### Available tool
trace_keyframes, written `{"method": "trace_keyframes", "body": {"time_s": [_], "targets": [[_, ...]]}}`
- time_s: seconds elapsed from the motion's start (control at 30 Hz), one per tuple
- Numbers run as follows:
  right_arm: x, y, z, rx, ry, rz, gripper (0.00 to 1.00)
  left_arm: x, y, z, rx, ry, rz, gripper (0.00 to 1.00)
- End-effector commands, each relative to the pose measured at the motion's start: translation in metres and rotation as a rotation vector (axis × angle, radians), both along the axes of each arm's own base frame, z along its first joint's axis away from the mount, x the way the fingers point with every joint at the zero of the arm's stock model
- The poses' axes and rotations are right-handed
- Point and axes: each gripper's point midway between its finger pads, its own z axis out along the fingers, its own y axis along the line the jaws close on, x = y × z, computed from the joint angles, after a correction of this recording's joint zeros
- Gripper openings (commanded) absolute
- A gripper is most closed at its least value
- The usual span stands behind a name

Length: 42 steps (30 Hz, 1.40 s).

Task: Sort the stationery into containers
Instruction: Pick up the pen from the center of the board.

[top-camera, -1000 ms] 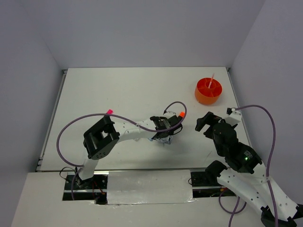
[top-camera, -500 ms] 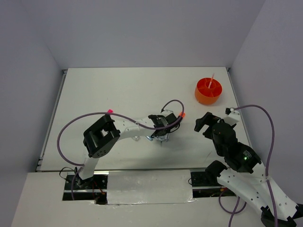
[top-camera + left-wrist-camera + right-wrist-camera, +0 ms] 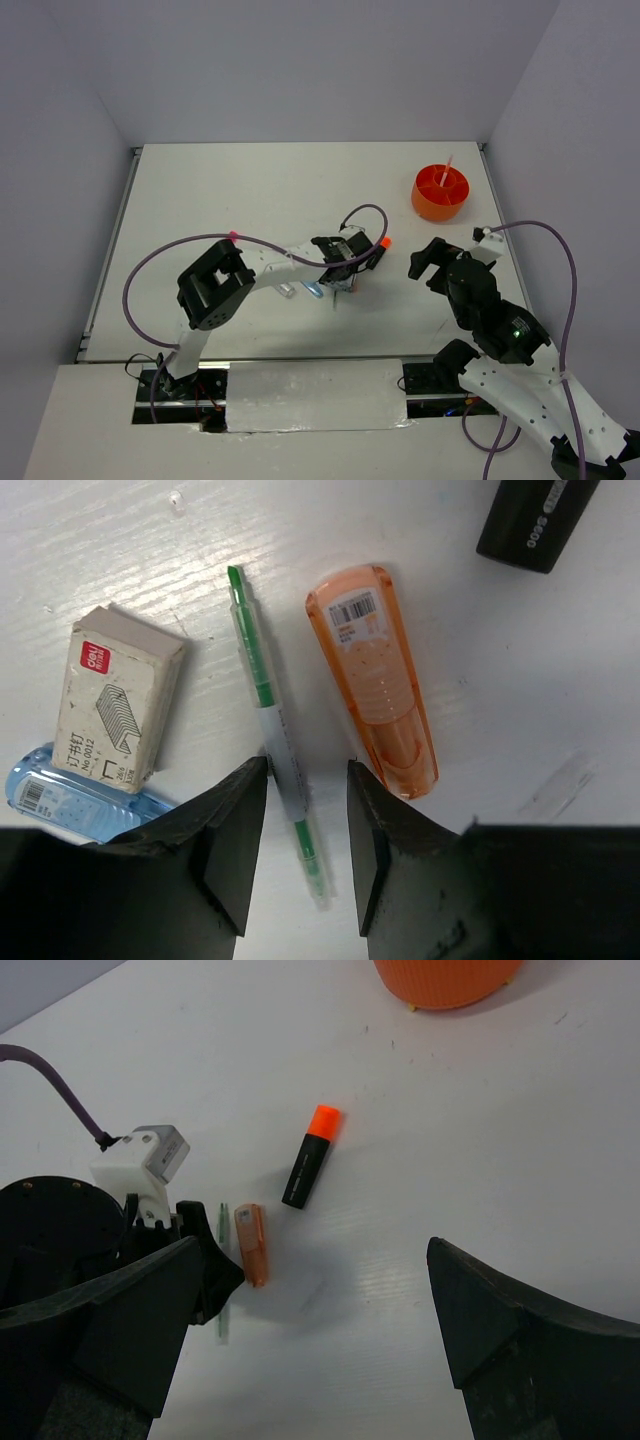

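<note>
Seen from above, a pink-capped highlighter (image 3: pixel 231 236) peeks out beside the left arm (image 3: pixel 213 290), toward 9 o'clock on the table. The left gripper (image 3: pixel 305 780) has slid slightly toward 12 o'clock since a second ago. Its jaws are spread and straddle a thin green pen (image 3: pixel 262 695) without gripping it. In its wrist view, a blue clear tube (image 3: pixel 60 795) lies at 9 o'clock, a whitish staple box (image 3: pixel 118 710) at 10 and a peach piece (image 3: pixel 372 675) at 1. The orange-capped highlighter (image 3: pixel 383 243) is now uncovered. The right gripper (image 3: pixel 427 258) hangs spread and empty, unmoved. The orange tub (image 3: pixel 441 192) sits at 2 o'clock.
</note>
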Motion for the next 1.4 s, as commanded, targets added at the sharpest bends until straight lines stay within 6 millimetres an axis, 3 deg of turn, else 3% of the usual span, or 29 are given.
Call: {"method": "trace_keyframes", "body": {"time_s": [0.0, 0.17, 0.5, 0.67, 0.77, 0.83, 0.9, 1.03, 1.13, 1.27, 1.37], "targets": [[0.005, 0.004, 0.006, 0.011, -0.029, 0.009, 1.0, 0.002, 0.013, -0.024, 0.054, 0.035, 0.005, 0.49], [0.006, 0.008, 0.002, 0.009, -0.02, 0.026, 1.0, 0.004, 0.018, -0.027, 0.052, 0.044, 0.015, 0.41], [0.004, 0.013, 0.005, 0.022, -0.028, 0.063, 1.0, -0.008, 0.024, -0.042, 0.037, 0.091, 0.014, 0.01], [0.003, 0.019, 0.003, 0.028, -0.025, 0.094, 1.0, -0.016, 0.022, -0.036, -0.006, 0.102, 0.008, 0.0], [0.005, 0.028, -0.006, 0.035, -0.011, 0.131, 1.0, -0.015, 0.022, -0.006, -0.041, 0.051, 0.03, 0.0], [0.008, 0.031, -0.014, 0.045, 0.012, 0.118, 1.0, -0.007, 0.023, 0.029, -0.084, -0.017, 0.053, 0.0], [0.012, 0.034, -0.029, 0.055, 0.057, 0.091, 1.0, -0.003, 0.025, 0.062, -0.126, -0.069, 0.075, 0.0], [0.018, 0.042, -0.056, 0.058, 0.135, 0.063, 1.0, 0.001, 0.033, 0.108, -0.172, -0.156, 0.098, 0.0], [0.023, 0.048, -0.085, 0.062, 0.209, 0.031, 0.99, -0.007, 0.038, 0.141, -0.209, -0.213, 0.069, 0.0], [0.027, 0.054, -0.119, 0.07, 0.326, -0.048, 0.95, -0.027, 0.06, 0.185, -0.271, -0.283, 0.032, 0.0], [0.031, 0.059, -0.127, 0.094, 0.331, -0.079, 0.9, -0.049, 0.079, 0.204, -0.306, -0.299, -0.033, 0.0]]}}
